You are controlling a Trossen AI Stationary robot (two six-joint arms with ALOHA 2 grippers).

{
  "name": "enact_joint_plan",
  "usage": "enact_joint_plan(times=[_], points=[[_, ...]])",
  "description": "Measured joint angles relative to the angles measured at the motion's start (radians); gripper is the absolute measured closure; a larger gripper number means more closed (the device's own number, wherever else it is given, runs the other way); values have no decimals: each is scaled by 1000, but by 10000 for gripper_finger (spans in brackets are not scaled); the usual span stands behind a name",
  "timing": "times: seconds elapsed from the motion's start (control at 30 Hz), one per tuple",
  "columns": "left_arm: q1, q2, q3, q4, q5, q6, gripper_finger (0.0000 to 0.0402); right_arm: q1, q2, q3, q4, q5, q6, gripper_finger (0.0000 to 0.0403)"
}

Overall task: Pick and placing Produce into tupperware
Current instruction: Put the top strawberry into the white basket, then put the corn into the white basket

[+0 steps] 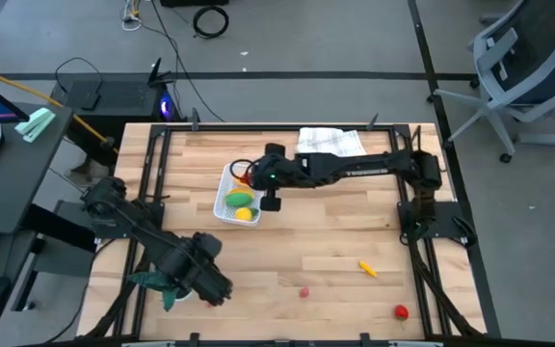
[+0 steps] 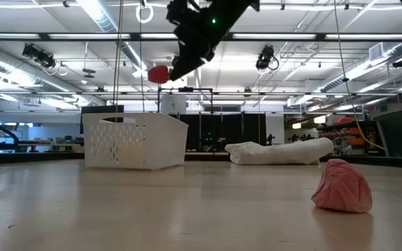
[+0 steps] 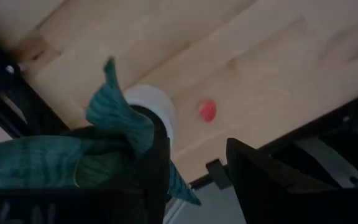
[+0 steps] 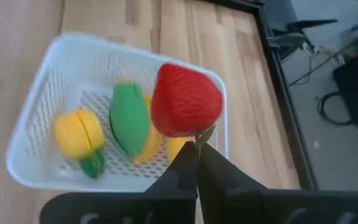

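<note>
The white perforated tupperware stands on the wooden table left of centre. In it lie a green piece, a yellow-and-green piece and a yellow banana. My right gripper hovers over it, shut on a red strawberry. A pink piece, a yellow-orange piece and a red piece lie near the table's near edge. My left gripper moves, part open and closing, at the near-left, beside a potted plant. My right gripper pinches the strawberry by its small green stem between the free ends of its two fingers, slanting down from above. The strawberry is lifted clear and hangs in the air over the tupperware's rim.
A folded white checked cloth lies at the far edge, under the right arm. The green leafy plant in its white pot stands at the near-left corner; a leaf lies across my left finger. Bare wood spreads across the table's middle.
</note>
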Motion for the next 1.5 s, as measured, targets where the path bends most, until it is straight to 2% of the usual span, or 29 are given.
enact_joint_plan(times=[0.23,0.47,0.57,0.9,1.2,1.37,1.5], points=[[37,-4,0,0,-45,-5,251,8,76,0,37,-7,-311,403],[64,-4,0,5,-69,-63,260,7,153,0,48,-86,-680,403],[65,-4,0,8,-88,-104,264,7,176,0,54,-89,-752,403],[65,-3,0,16,-101,-172,267,-7,194,0,77,-162,-770,392],[74,-3,0,35,-102,-166,276,-8,194,0,77,-192,-716,339],[74,-3,0,34,-101,-159,272,-7,194,0,78,-184,-610,312],[74,-3,0,37,-101,-155,274,0,148,0,34,-102,-489,300]])
